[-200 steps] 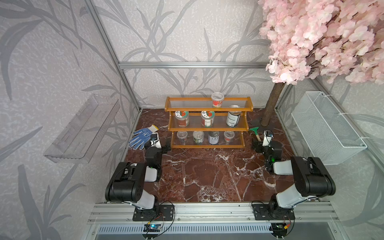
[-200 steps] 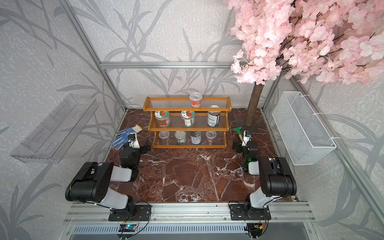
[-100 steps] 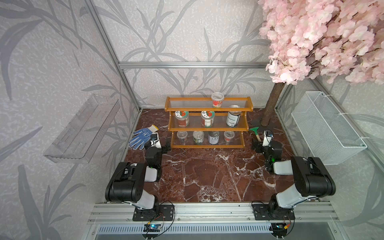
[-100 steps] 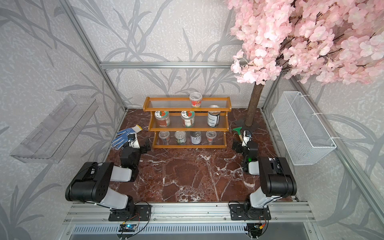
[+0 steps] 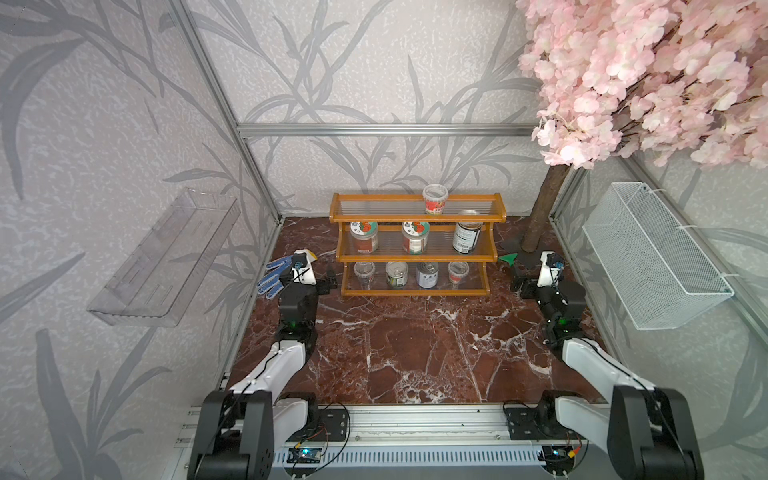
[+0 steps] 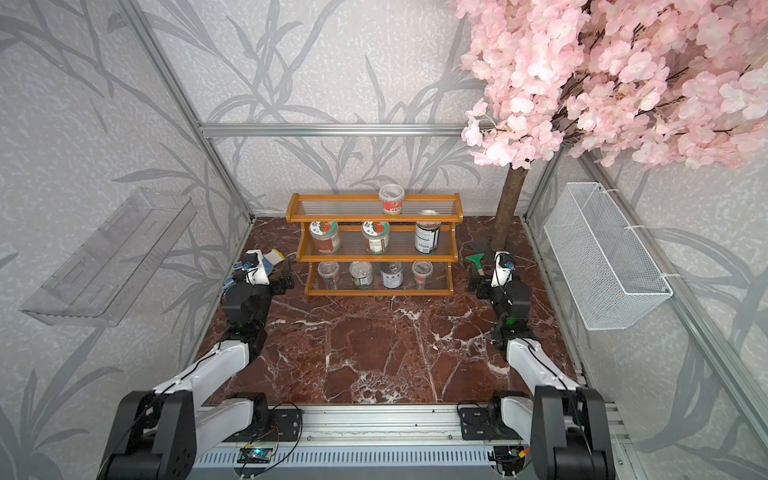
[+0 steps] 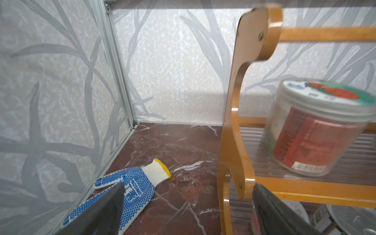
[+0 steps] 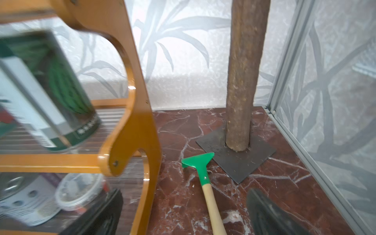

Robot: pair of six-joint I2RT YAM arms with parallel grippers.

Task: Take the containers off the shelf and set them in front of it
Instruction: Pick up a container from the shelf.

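On shelf (image 5: 415, 292): all eight containers (image 5: 364, 237), one up top, three middle, four bottom
Floor (image 5: 415, 345) out front: nothing set down yet
Left gripper (image 5: 329, 278): jaws apart, empty, by shelf's left end
Right gripper (image 5: 516, 277): jaws apart, empty, right end
To do: basically everything

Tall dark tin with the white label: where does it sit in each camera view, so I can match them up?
In a top view: the tall dark labelled tin stands at the middle tier's right end.
In a top view: same spot.
Left wrist: not in it.
Right wrist: large and blurred, on the middle tier.
Shared landmark: the orange-brown wooden shelf, visible in all four.
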